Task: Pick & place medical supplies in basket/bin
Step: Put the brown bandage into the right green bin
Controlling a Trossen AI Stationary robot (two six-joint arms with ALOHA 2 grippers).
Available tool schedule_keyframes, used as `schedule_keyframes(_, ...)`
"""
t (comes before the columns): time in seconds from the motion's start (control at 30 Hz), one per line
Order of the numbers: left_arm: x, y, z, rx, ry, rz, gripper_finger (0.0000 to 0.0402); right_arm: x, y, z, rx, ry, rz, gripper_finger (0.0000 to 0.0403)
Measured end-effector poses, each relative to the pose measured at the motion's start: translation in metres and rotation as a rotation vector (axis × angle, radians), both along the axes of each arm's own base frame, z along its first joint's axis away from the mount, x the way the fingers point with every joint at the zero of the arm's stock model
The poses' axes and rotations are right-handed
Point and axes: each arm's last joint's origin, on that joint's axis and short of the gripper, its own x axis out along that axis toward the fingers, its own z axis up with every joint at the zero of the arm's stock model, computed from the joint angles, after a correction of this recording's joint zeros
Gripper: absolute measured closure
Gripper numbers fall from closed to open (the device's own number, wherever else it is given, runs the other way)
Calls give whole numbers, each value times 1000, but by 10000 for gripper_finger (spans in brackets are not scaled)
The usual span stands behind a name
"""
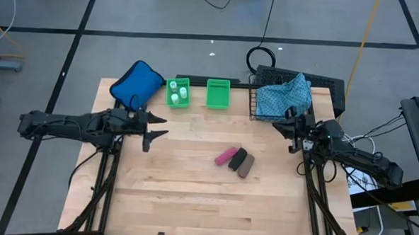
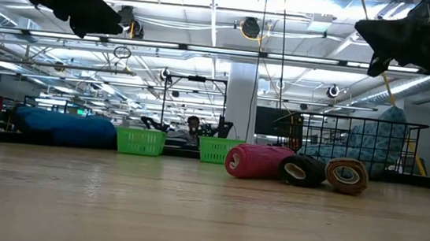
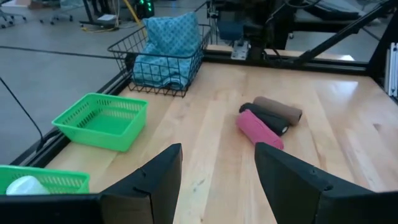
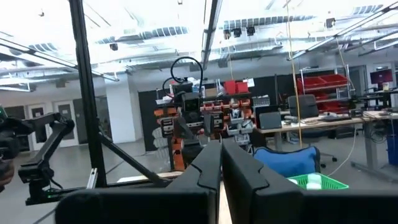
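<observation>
At inspection, the nearest items on the counter (image 1: 192,195) were the three rolls, lying together near its middle: the pink roll (image 1: 224,157), the black roll (image 1: 237,159) touching it, and the brown roll (image 1: 246,165) alongside. None had been binned.

The left gripper (image 1: 157,126) hovered above the counter on its left side, jaws partly apart and holding nothing, pointed toward the rolls. The right gripper (image 1: 289,125) stood raised just in front of the basket, jaws pressed together and empty.

Farther back, the black wire basket (image 1: 256,98) sat at the right rear corner with the blue-green patterned cloth (image 1: 285,96) heaped inside it, rising above the rim. That item was judged placed. Three small white bottles (image 1: 178,93) sat inside the left green bin (image 1: 177,103), not in the basket. The second green bin (image 1: 217,94) beside it held nothing visible. A blue padded pouch (image 1: 135,84) lay at the left rear.

Judgement: roughly one item of seven was in the basket; the rolls and, if the basket is the intended goal, the bottles remained.

The counter was pale wood planking, unmarked. Beyond it was a workshop with grey floor, overhead lighting, cables, benches and a seated person in the far background.
</observation>
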Motion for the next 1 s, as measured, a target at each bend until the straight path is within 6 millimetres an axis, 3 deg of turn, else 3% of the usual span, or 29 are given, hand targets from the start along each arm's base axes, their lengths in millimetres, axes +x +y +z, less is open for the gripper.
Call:
schedule_keyframes(0.23, 7, 0, -4, -1, 11, 0, 192, 0, 0, 2, -6, -21, 0, 401)
schedule_keyframes(0.47, 14, 0, -11, 3, 60, -1, 192, -6, 14, 27, 10, -295, 176, 401)
schedule_keyframes(0.57, 16, 0, -12, 2, 71, -1, 192, -3, 21, 30, -44, -321, 238, 395)
schedule_keyframes(0.7, 17, 0, -10, 1, 51, 0, 192, 15, 28, 22, -50, -183, 274, 348)
schedule_keyframes(0.87, 18, 0, -8, 2, 22, 0, 192, 42, 33, 36, -25, -28, 290, 248)
schedule_keyframes(1.0, 18, 0, -8, 2, 22, 0, 192, 69, 33, 31, 17, 253, 298, 181)
